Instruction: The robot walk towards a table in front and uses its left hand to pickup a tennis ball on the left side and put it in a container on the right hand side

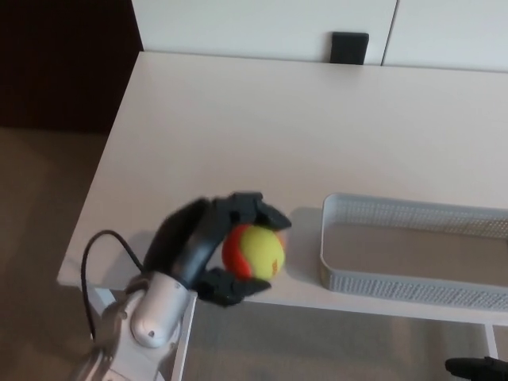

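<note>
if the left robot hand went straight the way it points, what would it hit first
Likely the left end wall of the white mesh container. The left robot hand, shut on the tennis ball, points that way over the table. Its height is unclear, so it might pass above.

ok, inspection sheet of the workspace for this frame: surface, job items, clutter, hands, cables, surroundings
Surface: white rectangular table, no marks or spills seen.
Job's things: yellow and orange tennis ball held near the table's front edge, left of the container, not in it; pale grey perforated rectangular container on the right side, nothing seen inside.
Clutter: small black square block at the table's far edge.
Hands: black left hand shut on the ball; right hand only a dark sliver at bottom right, state unreadable.
Cables: thin black cable looping off the left wrist, beside the table's near left corner.
Surroundings: beige floor; white panels behind the table.
</note>
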Robot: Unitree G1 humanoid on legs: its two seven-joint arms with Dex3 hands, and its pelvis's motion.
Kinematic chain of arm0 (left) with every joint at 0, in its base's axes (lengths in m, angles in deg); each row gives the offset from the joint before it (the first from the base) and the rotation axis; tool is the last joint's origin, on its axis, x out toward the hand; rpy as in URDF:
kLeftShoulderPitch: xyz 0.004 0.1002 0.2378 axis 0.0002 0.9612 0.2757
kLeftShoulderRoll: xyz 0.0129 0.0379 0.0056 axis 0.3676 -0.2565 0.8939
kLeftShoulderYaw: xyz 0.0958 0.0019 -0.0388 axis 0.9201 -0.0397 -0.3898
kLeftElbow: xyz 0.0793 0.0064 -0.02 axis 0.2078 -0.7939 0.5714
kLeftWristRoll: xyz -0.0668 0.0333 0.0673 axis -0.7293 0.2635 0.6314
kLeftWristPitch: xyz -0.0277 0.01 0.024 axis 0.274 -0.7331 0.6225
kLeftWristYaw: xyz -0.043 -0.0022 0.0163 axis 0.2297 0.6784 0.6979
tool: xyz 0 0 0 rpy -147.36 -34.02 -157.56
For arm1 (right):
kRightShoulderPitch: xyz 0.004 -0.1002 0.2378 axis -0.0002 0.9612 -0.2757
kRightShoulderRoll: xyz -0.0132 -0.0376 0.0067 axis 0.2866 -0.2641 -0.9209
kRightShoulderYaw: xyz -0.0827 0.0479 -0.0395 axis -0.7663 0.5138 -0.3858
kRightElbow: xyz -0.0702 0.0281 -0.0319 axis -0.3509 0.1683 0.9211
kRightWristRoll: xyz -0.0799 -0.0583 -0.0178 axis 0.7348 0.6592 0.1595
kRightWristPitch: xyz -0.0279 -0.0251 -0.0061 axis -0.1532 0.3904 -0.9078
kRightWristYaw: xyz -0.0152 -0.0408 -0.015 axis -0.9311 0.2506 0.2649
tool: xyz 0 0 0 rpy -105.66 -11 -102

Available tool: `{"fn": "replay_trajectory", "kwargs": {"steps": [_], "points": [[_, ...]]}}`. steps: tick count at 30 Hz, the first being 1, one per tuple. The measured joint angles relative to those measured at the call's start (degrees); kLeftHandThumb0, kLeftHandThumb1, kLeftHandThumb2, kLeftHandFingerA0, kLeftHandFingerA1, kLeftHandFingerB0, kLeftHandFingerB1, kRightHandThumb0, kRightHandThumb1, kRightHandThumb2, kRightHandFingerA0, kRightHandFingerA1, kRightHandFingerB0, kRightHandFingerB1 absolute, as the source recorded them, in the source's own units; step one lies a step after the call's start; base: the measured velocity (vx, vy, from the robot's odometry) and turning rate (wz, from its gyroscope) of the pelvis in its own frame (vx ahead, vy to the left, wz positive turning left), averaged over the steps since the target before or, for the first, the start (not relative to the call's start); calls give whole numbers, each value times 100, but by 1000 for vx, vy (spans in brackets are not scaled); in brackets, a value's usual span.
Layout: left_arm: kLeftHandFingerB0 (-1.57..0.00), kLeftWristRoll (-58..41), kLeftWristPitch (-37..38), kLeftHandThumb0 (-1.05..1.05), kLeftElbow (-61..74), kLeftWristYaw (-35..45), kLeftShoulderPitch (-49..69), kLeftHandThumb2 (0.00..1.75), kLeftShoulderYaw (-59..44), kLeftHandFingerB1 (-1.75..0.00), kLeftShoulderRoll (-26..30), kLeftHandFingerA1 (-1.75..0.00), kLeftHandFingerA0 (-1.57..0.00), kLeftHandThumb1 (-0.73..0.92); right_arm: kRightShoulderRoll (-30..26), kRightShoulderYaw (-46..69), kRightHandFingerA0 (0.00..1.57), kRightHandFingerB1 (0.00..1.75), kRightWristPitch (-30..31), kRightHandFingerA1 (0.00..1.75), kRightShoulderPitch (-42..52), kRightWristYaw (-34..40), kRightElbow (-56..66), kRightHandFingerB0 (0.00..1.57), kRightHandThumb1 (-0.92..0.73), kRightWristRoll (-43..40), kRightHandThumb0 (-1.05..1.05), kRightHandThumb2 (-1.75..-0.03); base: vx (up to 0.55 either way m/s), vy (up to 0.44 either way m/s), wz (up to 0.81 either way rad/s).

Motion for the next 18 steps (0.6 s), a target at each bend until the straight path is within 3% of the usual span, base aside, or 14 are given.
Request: {"fn": "replay_trajectory", "kwargs": {"steps": [9,10,17,18], "points": [[-105,-95,-129,8,888,166,-924,98,-184,-76,-410,-89,-135,42,-5,-9,70,53,10,62,-63,-1,-47,49,-45,12,-42,-74,0,0,0],[-107,-96,-131,4,898,181,-955,102,-177,-74,-431,-86,-141,36,-5,-9,67,53,10,61,-63,-2,-52,49,-45,13,-41,-74,0,0,0],[-111,-55,-436,2,825,275,-1339,89,156,-71,-889,-82,-141,39,-19,-24,75,53,18,62,-49,1,-70,52,-45,44,-43,-75,0,0,0],[-111,-48,-475,3,778,285,-1404,86,228,-71,-969,-83,-145,37,-19,-28,82,43,25,52,-54,1,-54,57,-55,51,-34,-57,0,0,0]]}}
